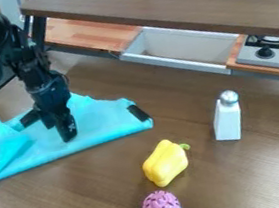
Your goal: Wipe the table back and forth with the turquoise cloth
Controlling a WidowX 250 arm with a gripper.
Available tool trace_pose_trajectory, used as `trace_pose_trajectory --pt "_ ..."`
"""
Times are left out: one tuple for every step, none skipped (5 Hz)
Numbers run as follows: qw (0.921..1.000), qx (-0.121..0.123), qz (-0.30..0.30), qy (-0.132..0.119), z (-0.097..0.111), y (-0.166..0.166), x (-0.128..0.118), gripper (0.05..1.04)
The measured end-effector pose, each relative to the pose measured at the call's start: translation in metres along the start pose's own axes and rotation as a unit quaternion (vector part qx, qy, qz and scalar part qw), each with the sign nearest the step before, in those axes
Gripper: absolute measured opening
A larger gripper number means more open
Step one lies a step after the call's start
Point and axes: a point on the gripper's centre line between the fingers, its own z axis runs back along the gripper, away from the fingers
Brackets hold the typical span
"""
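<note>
Turquoise cloth (102,125), creased and folded, lies beneath the black gripper (56,128).

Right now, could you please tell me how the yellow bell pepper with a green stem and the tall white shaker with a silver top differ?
The yellow pepper is plump and rounded; the white shaker is slim and straight-sided. The pepper lies on its side; the shaker stands upright. Both rest on the brown table.
</note>
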Motion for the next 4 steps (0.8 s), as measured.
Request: trace_pose_trajectory --pt "0.9998 -0.005 -0.019 0.004 0.001 -0.018 -0.01 0.999" --pt "0.9993 -0.009 -0.037 0.005 0.002 -0.034 -0.018 0.999" --pt "0.9984 -0.014 -0.055 0.007 0.003 -0.052 -0.029 0.999" --pt "0.9971 -0.023 -0.072 0.012 0.006 -0.069 -0.039 0.999"
